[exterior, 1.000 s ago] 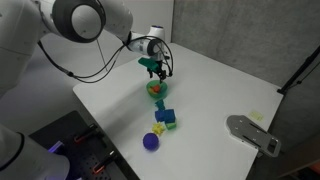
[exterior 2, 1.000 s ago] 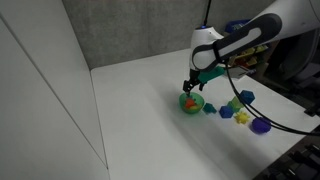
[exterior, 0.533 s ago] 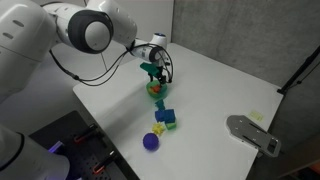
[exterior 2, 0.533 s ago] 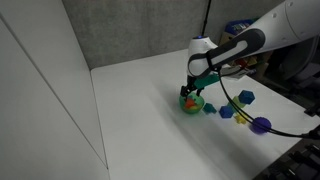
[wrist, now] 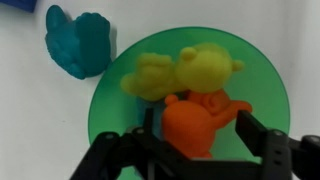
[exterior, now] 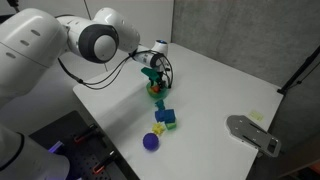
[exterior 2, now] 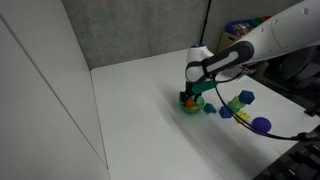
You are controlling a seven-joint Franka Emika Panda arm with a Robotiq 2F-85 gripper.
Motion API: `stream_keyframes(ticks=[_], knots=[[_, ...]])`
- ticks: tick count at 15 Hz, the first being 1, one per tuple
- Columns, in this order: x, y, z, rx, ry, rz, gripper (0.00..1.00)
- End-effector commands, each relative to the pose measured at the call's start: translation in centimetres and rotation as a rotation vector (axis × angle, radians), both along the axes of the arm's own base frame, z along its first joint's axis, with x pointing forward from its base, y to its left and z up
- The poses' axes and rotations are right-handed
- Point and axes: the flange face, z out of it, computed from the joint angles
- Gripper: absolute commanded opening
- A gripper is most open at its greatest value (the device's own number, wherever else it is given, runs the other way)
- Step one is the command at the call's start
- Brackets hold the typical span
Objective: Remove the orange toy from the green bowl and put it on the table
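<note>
From where I stand, in an exterior view the arm reaches across the table and its gripper is lowered straight into the green bowl. The fingertips sit inside the rim, and I can make out the orange toy between them even at this size. A green-blue toy lies just beside the bowl at five o'clock. The purple ball sits farther off at six o'clock. A flat grey object lies well apart at four o'clock.

In an exterior view from another spot, the gripper again hangs in the green bowl, which stands on the white table. The purple ball is at four o'clock from the bowl.

In the wrist view, the green bowl fills most of the picture. The orange toy lies in the bowl, toward six o'clock of its floor. A yellow toy touches it at twelve o'clock. The gripper comes up from the bottom edge, with one dark finger on each side of the orange toy and close against it. Whether the jaws are pressing on the toy or only framing it, I cannot tell. The green-blue toy lies on the table outside the bowl, just beside its rim at ten o'clock.
</note>
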Motion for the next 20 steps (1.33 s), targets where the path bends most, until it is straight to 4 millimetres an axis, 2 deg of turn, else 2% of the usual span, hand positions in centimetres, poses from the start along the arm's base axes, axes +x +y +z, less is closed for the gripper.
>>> stream_keyframes(ticks=[1, 4, 6, 9, 13, 16, 20], knots=[[1.0, 0.0, 1.3, 0.016, 0.01, -0.003, 0.54], [1.2, -0.1, 3.4, 0.023, 0.013, 0.004, 0.3], [1.1, -0.1, 4.8, 0.039, 0.028, 0.021, 0.21], [0.8, 0.1, 7.2, 0.036, 0.032, 0.041, 0.16], [0.1, 0.8, 10.3, 0.047, 0.033, 0.081, 0.16], [-1.3, 2.4, 12.2, 0.096, 0.047, 0.156, 0.16], [-4.1, 5.1, 13.4, 0.144, 0.1, 0.274, 0.16]])
